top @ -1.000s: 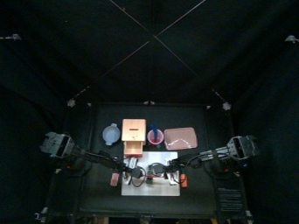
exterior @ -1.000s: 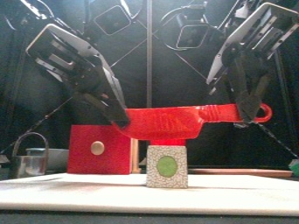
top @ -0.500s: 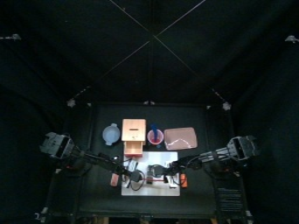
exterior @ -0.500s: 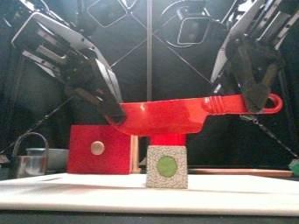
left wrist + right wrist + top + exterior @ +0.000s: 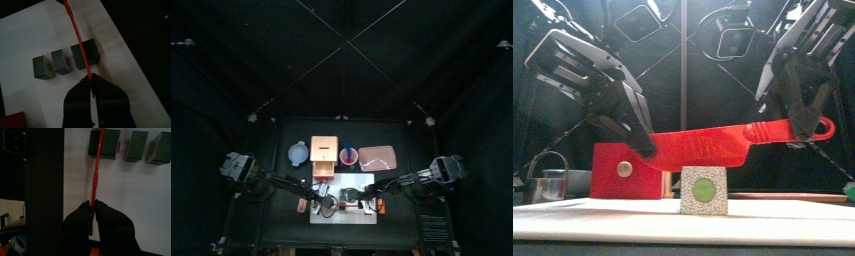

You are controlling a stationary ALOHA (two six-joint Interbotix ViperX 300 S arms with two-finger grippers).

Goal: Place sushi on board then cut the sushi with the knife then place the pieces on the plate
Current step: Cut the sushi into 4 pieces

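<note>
Front view: we see left pincer [image 5: 651,150] and right pincer [image 5: 800,128] each clenched on the red knife [image 5: 720,146] over the sushi [image 5: 704,190]; wooden box [image 5: 627,170] stands behind, left.

Black surface [image 5: 401,135]: flat white cutting board [image 5: 348,218] at front; behind it, blue-grey bowl [image 5: 298,152], pale wooden box [image 5: 325,150], red cup [image 5: 349,154], flat pink tray [image 5: 377,157].

You're looking into a booth hung with black cloth. In the top view the back curtain [image 5: 342,70] fills everything from 10 to 2 o'clock, and the side curtains [image 5: 211,110] close in at 9 and 3 o'clock. The small black table [image 5: 291,128] sits toward 6 o'clock. The light is dim, and the cloth reads near black all over.
</note>
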